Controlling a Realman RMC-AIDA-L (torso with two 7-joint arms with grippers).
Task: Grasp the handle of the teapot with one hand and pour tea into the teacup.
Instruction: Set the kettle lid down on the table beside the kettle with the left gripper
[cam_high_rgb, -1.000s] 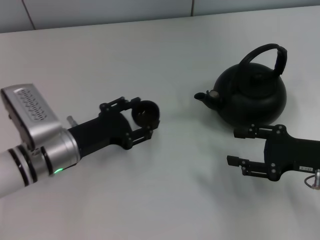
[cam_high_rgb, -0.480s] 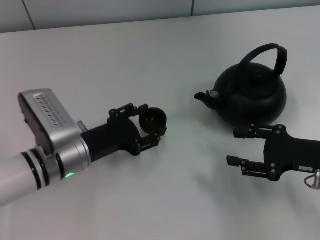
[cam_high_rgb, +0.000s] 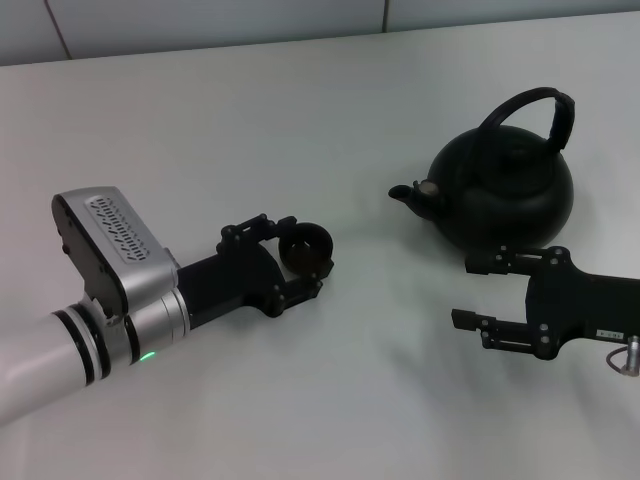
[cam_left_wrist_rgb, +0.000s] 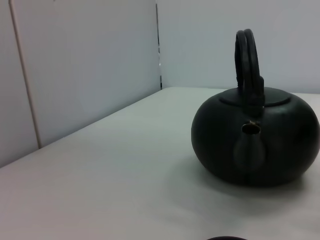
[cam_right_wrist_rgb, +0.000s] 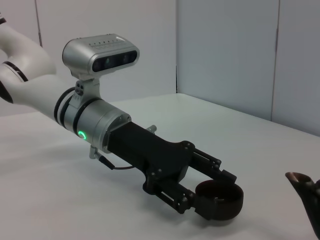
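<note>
The squat black teapot (cam_high_rgb: 505, 195) stands at the right rear of the table, its arched handle (cam_high_rgb: 533, 102) upright and its spout (cam_high_rgb: 412, 194) pointing left. In the left wrist view the teapot (cam_left_wrist_rgb: 255, 140) faces me spout-first, with the handle (cam_left_wrist_rgb: 248, 60) seen edge-on. My left gripper (cam_high_rgb: 301, 258) is shut on the small black teacup (cam_high_rgb: 306, 247), held low at the table left of the spout. The right wrist view shows that left gripper (cam_right_wrist_rgb: 212, 196) clasping the teacup (cam_right_wrist_rgb: 221, 200). My right gripper (cam_high_rgb: 476, 292) stands open in front of the teapot, not touching it.
The white table (cam_high_rgb: 330, 400) runs back to a pale wall (cam_high_rgb: 200, 25). Bare surface lies between the teacup and the spout. The spout's tip (cam_right_wrist_rgb: 305, 186) shows at the edge of the right wrist view.
My left arm has lowered the teacup a little. The right gripper and the teapot have stayed where they were.
</note>
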